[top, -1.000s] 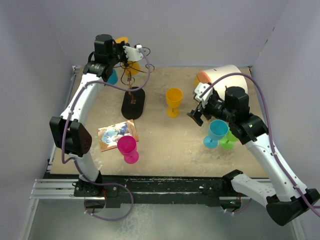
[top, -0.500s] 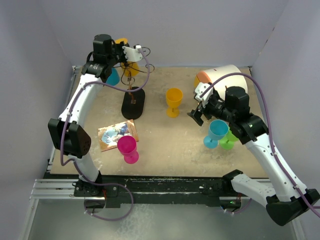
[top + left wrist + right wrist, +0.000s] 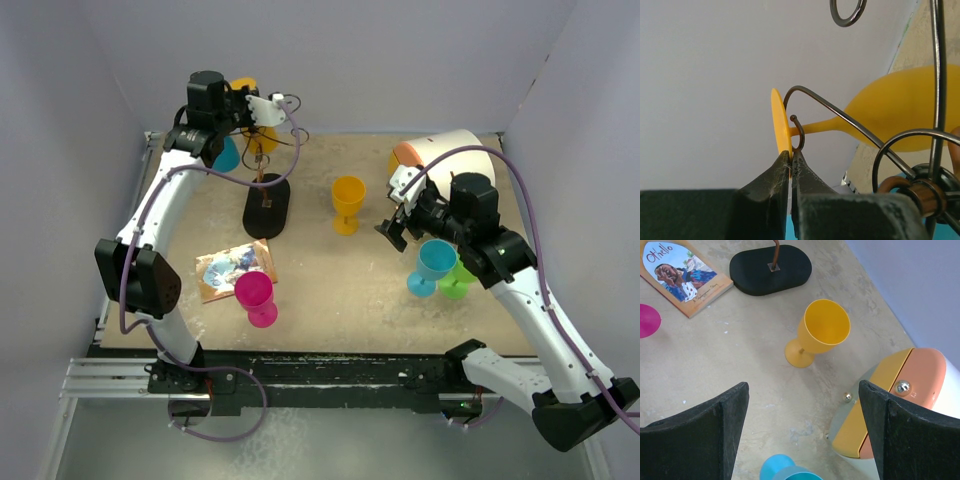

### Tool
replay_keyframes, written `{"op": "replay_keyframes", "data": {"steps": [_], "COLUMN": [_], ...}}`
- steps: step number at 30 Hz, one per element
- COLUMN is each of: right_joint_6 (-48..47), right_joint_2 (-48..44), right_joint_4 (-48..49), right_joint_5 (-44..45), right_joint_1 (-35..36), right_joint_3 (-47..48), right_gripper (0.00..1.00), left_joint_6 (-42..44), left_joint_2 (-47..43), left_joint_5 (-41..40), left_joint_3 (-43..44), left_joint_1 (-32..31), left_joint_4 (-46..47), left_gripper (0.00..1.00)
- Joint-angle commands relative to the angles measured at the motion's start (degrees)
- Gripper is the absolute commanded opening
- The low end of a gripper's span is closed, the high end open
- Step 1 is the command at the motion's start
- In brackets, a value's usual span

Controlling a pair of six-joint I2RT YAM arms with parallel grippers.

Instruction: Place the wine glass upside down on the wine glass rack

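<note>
My left gripper [image 3: 262, 106] is up at the top of the wine glass rack [image 3: 266, 205], a dark wire stand on a black oval base. In the left wrist view the left gripper [image 3: 791, 156] is shut on the edge of the foot of a yellow wine glass [image 3: 900, 107]. The glass's stem lies in a curled wire arm of the rack [image 3: 840, 116], with its bowl toward the table. This glass shows in the top view [image 3: 263, 137] too. My right gripper [image 3: 396, 226] is open and empty above the table, also seen in the right wrist view [image 3: 802, 386].
A teal glass [image 3: 226, 154] hangs by the rack. A second yellow glass [image 3: 348, 203] stands upright mid-table, also seen in the right wrist view [image 3: 820, 332]. Blue [image 3: 433, 265] and green [image 3: 458, 281] glasses stand under my right arm. A pink glass [image 3: 255, 297] and a book [image 3: 228, 268] lie front left. A rounded container [image 3: 445, 152] sits back right.
My left gripper has shifted very slightly at the top of the rack with the yellow glass still in it. The right arm has not moved.
</note>
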Motion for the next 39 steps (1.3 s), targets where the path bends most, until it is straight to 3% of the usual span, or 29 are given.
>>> {"op": "replay_keyframes", "data": {"steps": [1, 39], "right_joint_6": [-0.6, -0.6], "right_joint_2": [-0.2, -0.1], "right_joint_4": [2.1, 2.0], "right_joint_5": [-0.9, -0.8], "right_joint_1": [-0.4, -0.6], "right_joint_3": [-0.1, -0.1], "right_gripper": [0.93, 0.93], "left_joint_6": [-0.1, 0.2], "left_joint_2": [-3.2, -7.9], "left_joint_5": [0.3, 0.5], "left_joint_3": [-0.9, -4.4], "left_joint_1": [-0.7, -1.3], "left_joint_4": [1.1, 3.2], "left_gripper": [0.08, 0.36]}}
